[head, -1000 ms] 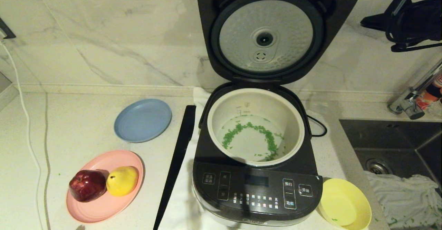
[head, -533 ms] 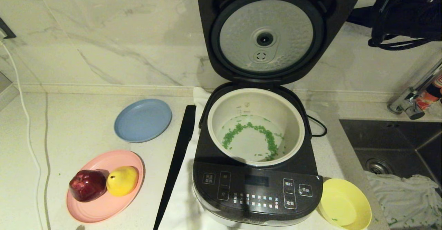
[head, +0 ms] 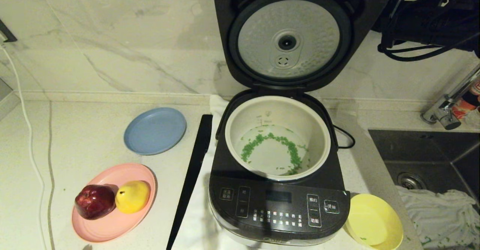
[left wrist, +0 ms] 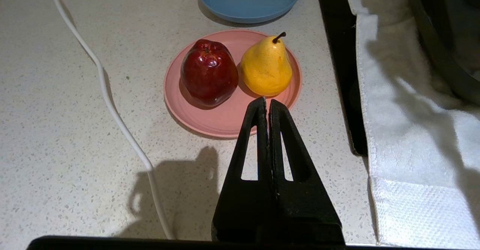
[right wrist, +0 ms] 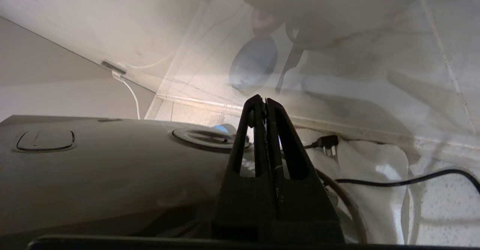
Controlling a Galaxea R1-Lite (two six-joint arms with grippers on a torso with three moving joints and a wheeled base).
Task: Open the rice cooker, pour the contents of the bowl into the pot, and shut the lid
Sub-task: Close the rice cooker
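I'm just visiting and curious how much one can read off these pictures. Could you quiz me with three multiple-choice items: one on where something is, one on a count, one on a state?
1. Where is the bowl?
A. On the blue plate
B. On the counter at the cooker's front right corner
C. Inside the sink

2. How many fruits lie on the pink plate?
A. One
B. Two
C. Three

3. How does the lid stand?
A. Shut and latched
B. Taken off and lying on the counter
C. Raised, with its silver underside showing

Answers:
1 B: it sits beside the cooker, near the control panel.
2 B: a red apple and a yellow pear.
3 C: the pot lies open below, green bits in it.
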